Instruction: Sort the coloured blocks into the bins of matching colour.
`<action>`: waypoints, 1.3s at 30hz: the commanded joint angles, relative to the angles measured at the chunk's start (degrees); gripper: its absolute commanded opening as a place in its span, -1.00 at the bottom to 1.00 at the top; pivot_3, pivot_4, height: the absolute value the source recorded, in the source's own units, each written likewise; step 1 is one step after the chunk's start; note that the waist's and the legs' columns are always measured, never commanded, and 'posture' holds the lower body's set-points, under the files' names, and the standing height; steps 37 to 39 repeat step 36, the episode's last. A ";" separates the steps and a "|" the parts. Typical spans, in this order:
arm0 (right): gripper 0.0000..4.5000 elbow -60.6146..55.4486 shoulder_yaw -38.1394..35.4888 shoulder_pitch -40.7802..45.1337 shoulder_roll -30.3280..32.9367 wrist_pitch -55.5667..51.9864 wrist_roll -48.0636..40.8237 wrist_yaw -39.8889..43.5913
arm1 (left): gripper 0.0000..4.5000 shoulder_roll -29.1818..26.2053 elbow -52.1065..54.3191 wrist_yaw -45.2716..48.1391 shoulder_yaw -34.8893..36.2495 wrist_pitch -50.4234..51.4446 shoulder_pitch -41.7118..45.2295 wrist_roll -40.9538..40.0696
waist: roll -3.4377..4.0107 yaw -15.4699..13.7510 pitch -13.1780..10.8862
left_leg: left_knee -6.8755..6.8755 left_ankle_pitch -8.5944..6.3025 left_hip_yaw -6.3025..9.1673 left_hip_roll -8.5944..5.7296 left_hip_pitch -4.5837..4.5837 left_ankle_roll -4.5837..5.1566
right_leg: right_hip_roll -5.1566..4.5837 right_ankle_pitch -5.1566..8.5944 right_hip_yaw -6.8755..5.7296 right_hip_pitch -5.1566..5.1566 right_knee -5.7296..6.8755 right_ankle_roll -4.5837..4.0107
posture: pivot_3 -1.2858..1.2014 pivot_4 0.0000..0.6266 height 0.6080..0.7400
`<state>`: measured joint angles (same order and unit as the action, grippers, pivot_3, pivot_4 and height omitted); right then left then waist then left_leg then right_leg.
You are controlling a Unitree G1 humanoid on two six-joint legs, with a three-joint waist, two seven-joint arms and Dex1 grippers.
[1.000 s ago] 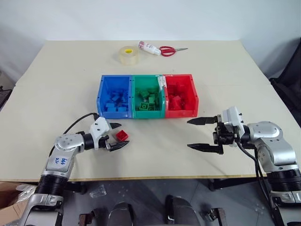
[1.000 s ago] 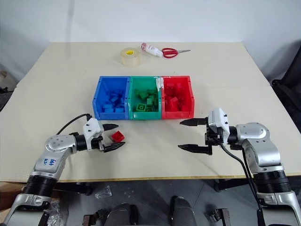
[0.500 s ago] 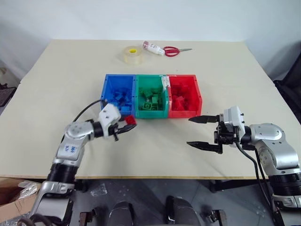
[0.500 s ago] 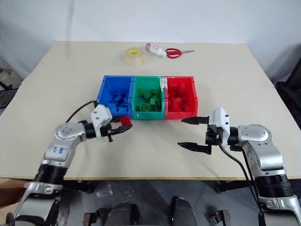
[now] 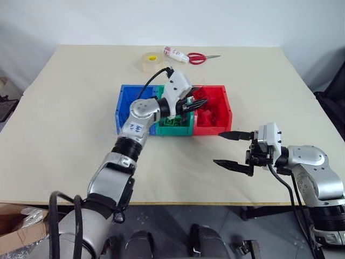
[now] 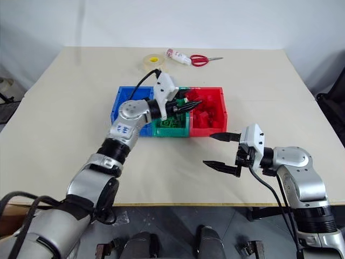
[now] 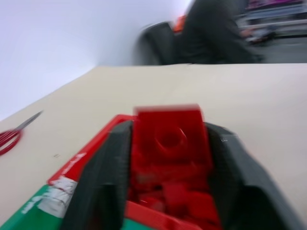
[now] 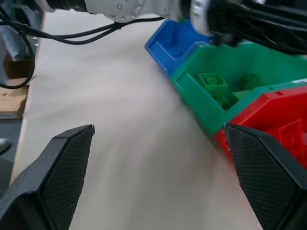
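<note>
Three joined bins stand mid-table: the blue bin (image 5: 122, 110), the green bin (image 5: 173, 130) and the red bin (image 5: 214, 128). Green blocks (image 8: 212, 80) lie in the green bin and red blocks (image 5: 213, 111) in the red one. My left gripper (image 5: 194, 101) hovers over the seam between the green and red bins, shut on a red block (image 7: 168, 139) that sits between its fingers above the red bin. Right of the bins, near the table's front, my right gripper (image 5: 218, 148) stands open with nothing in it, pointing toward the bins.
A tape roll (image 5: 149, 61), a white tube (image 5: 175, 54) and red-handled scissors (image 5: 198, 57) lie at the far edge of the table. A dark chair (image 5: 335, 91) stands off the right side. Bare tabletop lies around the bins.
My left gripper closed on the red block on the table in front of the blue bin, lifted it and carried it up and right over the bins. The right gripper stayed put.
</note>
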<state>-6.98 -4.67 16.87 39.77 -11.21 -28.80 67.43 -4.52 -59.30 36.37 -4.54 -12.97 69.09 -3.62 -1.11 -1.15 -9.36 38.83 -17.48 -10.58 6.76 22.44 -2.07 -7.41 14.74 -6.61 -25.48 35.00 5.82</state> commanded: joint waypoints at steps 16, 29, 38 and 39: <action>1.00 1.16 -0.30 2.49 1.36 0.41 -0.76 2.38 | 0.70 -18.96 32.50 24.75 5.05 13.44 -20.85 -11.03 | 0.04 1.40 -0.02 | -0.02 0.00 0.05 0.03 -0.02 0.00 | 0.01 0.02 -0.01 -0.02 0.44 -0.03 | 0.03 -0.52 1.00; 1.00 13.10 1.04 7.81 3.30 5.46 3.18 9.87 | 0.70 -41.57 56.81 27.30 21.00 28.41 -51.76 -20.27 | 0.08 1.14 -0.04 | 0.14 -0.17 0.07 0.05 -0.04 0.06 | -0.03 0.05 0.03 -0.02 0.53 -0.08 | 0.03 -0.52 1.00; 1.00 16.76 0.89 9.02 2.80 7.27 4.29 10.68 | 0.70 -41.10 54.94 24.90 24.14 28.47 -54.62 -21.42 | 0.08 1.26 -0.05 | 0.14 -0.18 0.03 0.07 -0.05 0.04 | -0.01 0.06 0.02 -0.04 0.55 -0.10 | 0.03 -0.52 1.00; 1.00 16.76 0.89 9.02 2.80 7.27 4.29 10.68 | 0.70 -41.10 54.94 24.90 24.14 28.47 -54.62 -21.42 | 0.08 1.26 -0.05 | 0.14 -0.18 0.03 0.07 -0.05 0.04 | -0.01 0.06 0.02 -0.04 0.55 -0.10 | 0.03 -0.52 1.00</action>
